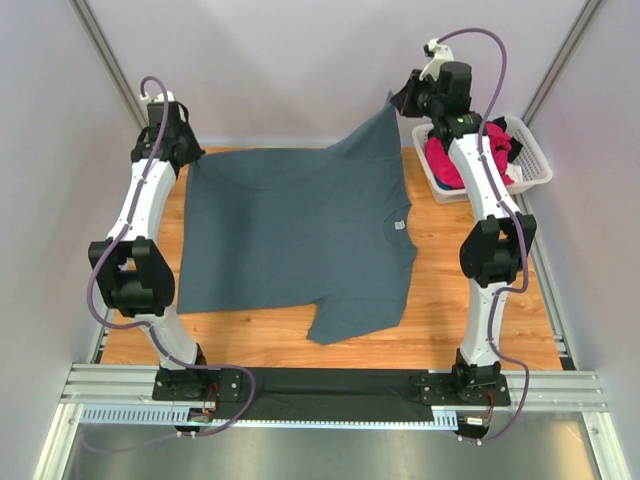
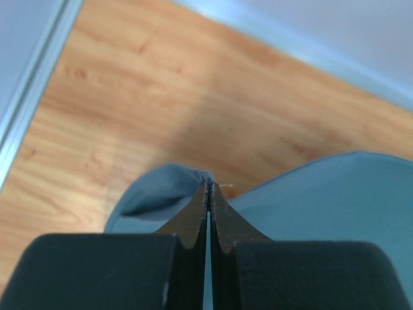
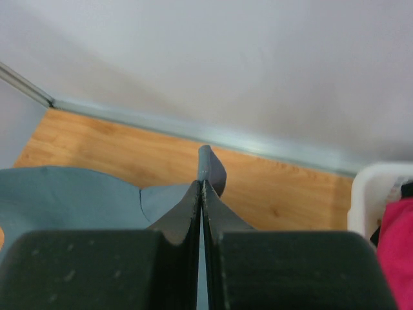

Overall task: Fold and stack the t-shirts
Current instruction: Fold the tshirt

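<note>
A large slate blue-grey t-shirt [image 1: 300,230] lies spread on the wooden table, its neck label [image 1: 398,226] toward the right. My left gripper [image 1: 190,158] is shut on the shirt's far-left corner, which bunches at the fingertips in the left wrist view [image 2: 208,184]. My right gripper [image 1: 393,100] is shut on the far-right corner and holds it lifted above the table; a fold of blue-grey cloth [image 3: 210,166] sticks up past the closed tips [image 3: 202,183]. A magenta-pink t-shirt [image 1: 445,165] and a black one [image 1: 497,135] lie in the basket.
The white slatted basket [image 1: 535,170] stands at the table's far right, its rim [image 3: 381,184] close beside my right gripper. A black cloth [image 1: 330,395] lies flat along the near edge between the arm bases. Grey walls enclose the back and sides.
</note>
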You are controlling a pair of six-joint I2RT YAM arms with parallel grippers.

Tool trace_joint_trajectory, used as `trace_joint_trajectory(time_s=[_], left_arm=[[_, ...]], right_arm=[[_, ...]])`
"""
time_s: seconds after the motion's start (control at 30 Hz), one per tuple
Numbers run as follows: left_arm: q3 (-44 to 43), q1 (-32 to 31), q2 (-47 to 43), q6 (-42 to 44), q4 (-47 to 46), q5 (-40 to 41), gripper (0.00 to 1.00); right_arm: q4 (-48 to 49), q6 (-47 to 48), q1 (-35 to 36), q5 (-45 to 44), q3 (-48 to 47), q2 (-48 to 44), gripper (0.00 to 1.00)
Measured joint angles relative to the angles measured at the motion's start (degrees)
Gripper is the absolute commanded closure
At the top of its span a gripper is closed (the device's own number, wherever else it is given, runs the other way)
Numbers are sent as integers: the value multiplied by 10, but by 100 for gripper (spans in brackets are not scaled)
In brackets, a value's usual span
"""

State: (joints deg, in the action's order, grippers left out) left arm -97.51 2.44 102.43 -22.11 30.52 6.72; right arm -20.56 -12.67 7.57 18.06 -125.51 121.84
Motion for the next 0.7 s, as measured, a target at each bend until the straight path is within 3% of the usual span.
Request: trace_joint_trajectory(time_s=[0.13, 0.3, 0.5, 0.7], left_arm=[[-33, -1, -17, 16, -24, -18, 100], [-25, -2, -98, 33, -30, -44, 100], [20, -2, -300, 38, -35, -74, 100], [12, -2, -453, 47, -28, -93, 100]], right_arm=[[21, 0, 0, 0, -43, -21, 100], [24, 13, 0, 0, -7, -126, 100], [33, 49, 10, -11, 106, -344, 100], [34, 80, 14, -11, 112, -488, 100]])
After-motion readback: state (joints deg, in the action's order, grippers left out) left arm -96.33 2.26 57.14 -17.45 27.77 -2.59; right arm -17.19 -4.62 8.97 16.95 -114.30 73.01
